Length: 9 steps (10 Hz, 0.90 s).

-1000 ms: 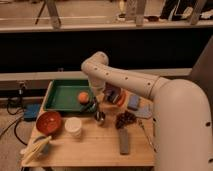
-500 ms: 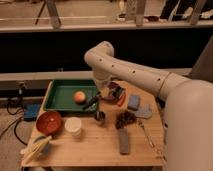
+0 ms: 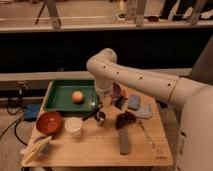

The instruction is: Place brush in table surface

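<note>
Tool (image 3: 103, 100) well above the bench (image 3: 100, 150), just off the front right corner of the green tray (image 3: 55, 92), at the end of the white arm reaching in from the right. Spread or pressed together: cannot tell, hidden in the dark under the wrist.

Brush (image 3: 96, 116) directly below the tool, black handle slanting toward the tray corner, small round greyish metal cup beside it. Whether resting on the wood or above it, cannot tell. Judged a release spot: bare wood between the tray, the white cup (image 3: 73, 126) and the dark clump (image 3: 126, 120), chosen so as to land on the bench and not in the tray.

Elsewhere on the pale wood with visible grain: red bowl (image 3: 48, 122) at the left, orange ball (image 3: 77, 96) inside the tray, blue sponge (image 3: 133, 102) behind the clump, flat grey block (image 3: 123, 141) near the front, thin metal utensil (image 3: 146, 134) beside it, well apart from the brush.

Around it, a dim room: dark wall panel, pale rail behind, cables on the floor at the left.
</note>
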### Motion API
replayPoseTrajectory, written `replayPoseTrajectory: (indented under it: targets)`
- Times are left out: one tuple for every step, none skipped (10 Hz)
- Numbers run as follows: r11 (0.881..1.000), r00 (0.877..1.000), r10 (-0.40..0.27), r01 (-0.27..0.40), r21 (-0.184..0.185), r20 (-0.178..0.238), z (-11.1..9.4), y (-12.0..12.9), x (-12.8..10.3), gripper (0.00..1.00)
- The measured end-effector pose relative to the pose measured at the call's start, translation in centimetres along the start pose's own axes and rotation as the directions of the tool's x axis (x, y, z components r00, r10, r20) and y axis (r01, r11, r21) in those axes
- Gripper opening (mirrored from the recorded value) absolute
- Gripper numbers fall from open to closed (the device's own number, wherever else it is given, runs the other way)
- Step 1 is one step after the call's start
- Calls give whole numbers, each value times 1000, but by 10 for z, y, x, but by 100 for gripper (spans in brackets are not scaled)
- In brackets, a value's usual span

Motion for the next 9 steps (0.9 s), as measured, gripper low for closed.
replayPoseTrajectory:
  targets:
    - [1000,1000,20,-20,-10,2,8,18,-3,0]
    - [999,999,39,-39,-11,7,14,29,-2,0]
    - [998,998,56,-55,-20,19,21,42,-3,0]
    - [998,997,63,-62,-25,32,27,52,-5,0]
    - [997,996,68,-66,-31,53,39,61,-9,0]
    - [997,995,67,-65,-29,72,50,65,-16,0]
    - [998,994,60,-58,-24,94,60,66,-28,0]
    - [999,992,51,-50,-14,113,65,67,-39,0]
    - [999,992,32,-33,1,122,70,68,-53,2]
